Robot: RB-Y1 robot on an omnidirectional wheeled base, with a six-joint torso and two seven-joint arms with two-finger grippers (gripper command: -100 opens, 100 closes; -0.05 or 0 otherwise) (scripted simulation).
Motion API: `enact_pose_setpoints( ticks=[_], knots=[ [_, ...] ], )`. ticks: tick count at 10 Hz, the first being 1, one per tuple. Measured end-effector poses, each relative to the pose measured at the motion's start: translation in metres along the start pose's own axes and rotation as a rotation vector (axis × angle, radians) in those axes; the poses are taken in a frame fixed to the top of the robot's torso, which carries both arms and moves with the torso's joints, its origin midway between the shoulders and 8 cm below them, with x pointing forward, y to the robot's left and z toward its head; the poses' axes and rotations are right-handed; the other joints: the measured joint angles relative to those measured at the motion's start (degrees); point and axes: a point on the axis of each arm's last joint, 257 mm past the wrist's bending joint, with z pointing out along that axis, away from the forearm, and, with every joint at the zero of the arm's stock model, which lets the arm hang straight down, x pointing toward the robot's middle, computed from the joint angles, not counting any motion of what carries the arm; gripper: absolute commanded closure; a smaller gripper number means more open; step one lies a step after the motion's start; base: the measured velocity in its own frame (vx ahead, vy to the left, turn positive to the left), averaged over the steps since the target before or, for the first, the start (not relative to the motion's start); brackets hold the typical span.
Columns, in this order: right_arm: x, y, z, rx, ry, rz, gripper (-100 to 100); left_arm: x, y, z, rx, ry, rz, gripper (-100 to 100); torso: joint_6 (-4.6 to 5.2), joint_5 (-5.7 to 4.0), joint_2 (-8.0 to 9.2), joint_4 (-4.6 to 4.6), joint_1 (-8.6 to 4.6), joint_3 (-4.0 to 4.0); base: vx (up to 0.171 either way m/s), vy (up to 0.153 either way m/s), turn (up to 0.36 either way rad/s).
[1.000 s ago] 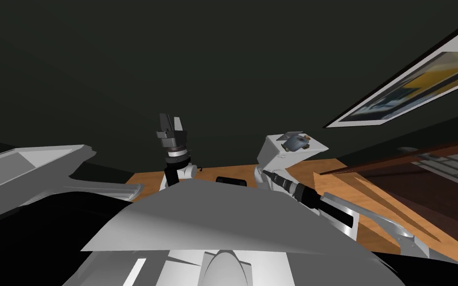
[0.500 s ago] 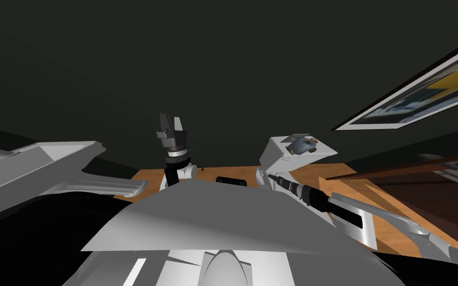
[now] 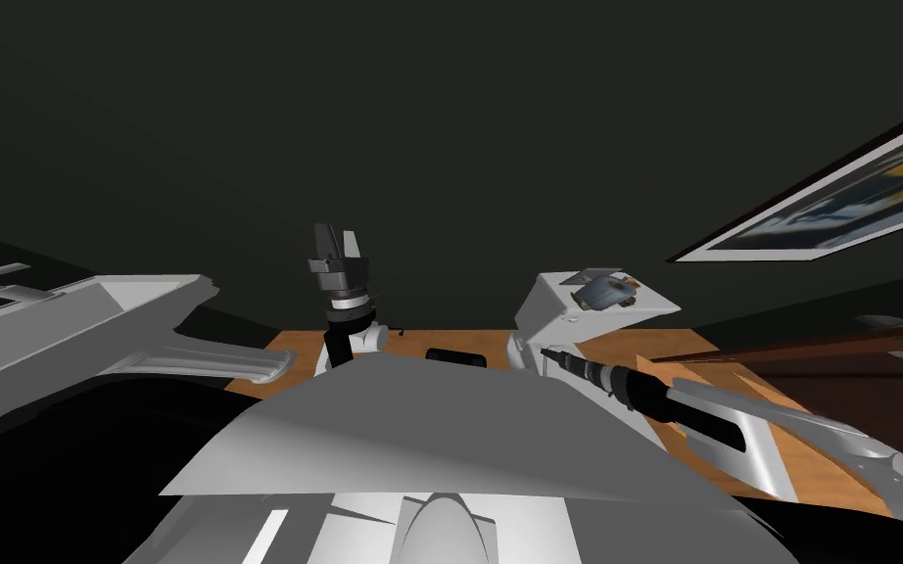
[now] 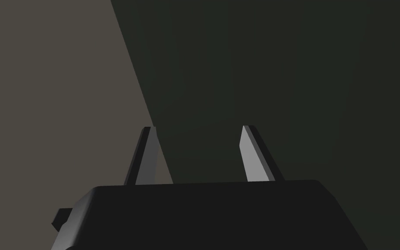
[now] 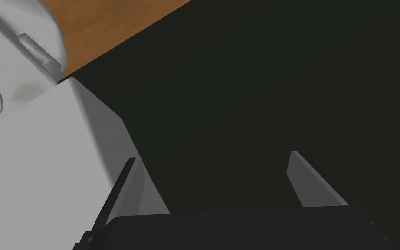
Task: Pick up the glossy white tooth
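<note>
L gripper (image 4: pixel 198 126), R gripper (image 5: pixel 213 155): both standing wide open, gripping nothing. Risk: R one is working near white box (image 3: pixel 557 315); a blind swing could be knocking grey-blue item (image 3: pixel 604 291) off.

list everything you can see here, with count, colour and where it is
wall: one, dark, straight ahead
framed picture: one, white frame with yellow and blue inside, on the wall at right
floor: one, orange-brown wood, below the wall
white box: one, white, on the floor right of centre
small object: one, blue-grey, on top of the white box
long object: one, white with a black section, running from the box toward the lower right
furniture: one, light grey, at left
left gripper: one, grey fingers open, raised upright
right gripper: one, grey fingers open, beside the white box
</note>
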Motion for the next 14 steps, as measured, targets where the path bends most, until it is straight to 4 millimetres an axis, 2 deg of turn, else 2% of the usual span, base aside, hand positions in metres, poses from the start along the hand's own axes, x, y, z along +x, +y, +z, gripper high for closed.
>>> enact_pose_setpoints(
  ticks=[2, 5, 8, 10, 14],
  knots=[
    [-0.005, -0.013, -0.005, 0.038, 0.007, -0.019, -100, 0.000, 0.000, 0.000, 0.000, 0.000, 0.000, 0, 0.03, -0.02, 0.05, 0.01, -0.05, 0.03, 0.019, 0.014, 0.026],
    [-0.018, -0.053, -0.023, 0.152, 0.024, -0.053, -100, 0.000, 0.000, 0.000, 0.000, 0.000, 0.000, 0, 0.02, 0.00, -0.06, -0.02, 0.02, -0.04, 0.038, 0.026, 0.046],
    [-0.030, -0.072, -0.036, 0.220, 0.032, -0.074, -100, 0.000, 0.000, 0.000, 0.000, 0.000, 0.000, 0, 0.02, -0.01, 0.01, 0.00, -0.02, 0.01, 0.022, 0.014, 0.031],
    [-0.032, -0.074, -0.037, 0.228, 0.032, -0.092, -100, 0.000, 0.000, 0.000, 0.000, 0.000, 0.000, 0, 0.03, -0.04, 0.10, 0.02, -0.09, 0.06, 0.012, 0.008, 0.029],
    [-0.052, -0.104, -0.061, 0.334, 0.033, -0.135, -100, 0.000, 0.000, 0.000, 0.000, 0.000, 0.000, 0, 0.03, -0.02, -0.01, 0.00, -0.01, -0.01, 0.031, 0.018, 0.027]
  ],
)
